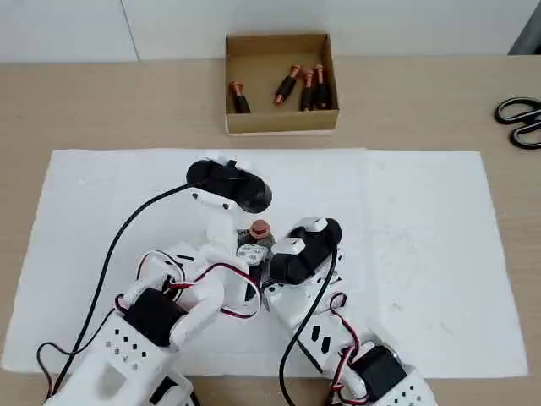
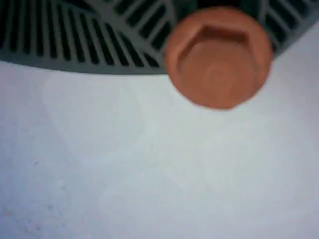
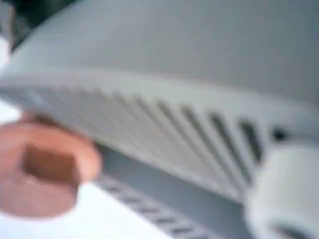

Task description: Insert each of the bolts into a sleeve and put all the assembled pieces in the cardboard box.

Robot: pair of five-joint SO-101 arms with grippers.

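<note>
Two arms were seen converged on white sheet (image 1: 423, 254) spread over bench (image 1: 84, 101). Left pincer (image 1: 243, 247): covered by own wrist, so open or closed could not be told. Orange bolt (image 1: 259, 228) was seen between both arms, near sheet middle, its head shown close in both wrist views. Cardboard box (image 1: 279, 123) was set beyond sheet's far edge; four assembled pieces (image 1: 287, 85) were laid inside. Right pincer (image 1: 272, 254): state likewise could not be told. Scissors (image 1: 517, 120) were left at far right.

Left arm (image 1: 190, 296) and right arm (image 1: 317, 317) lean inward — left end effector (image 1: 241, 241) and right end effector (image 1: 270, 254) nearly touching.
</note>
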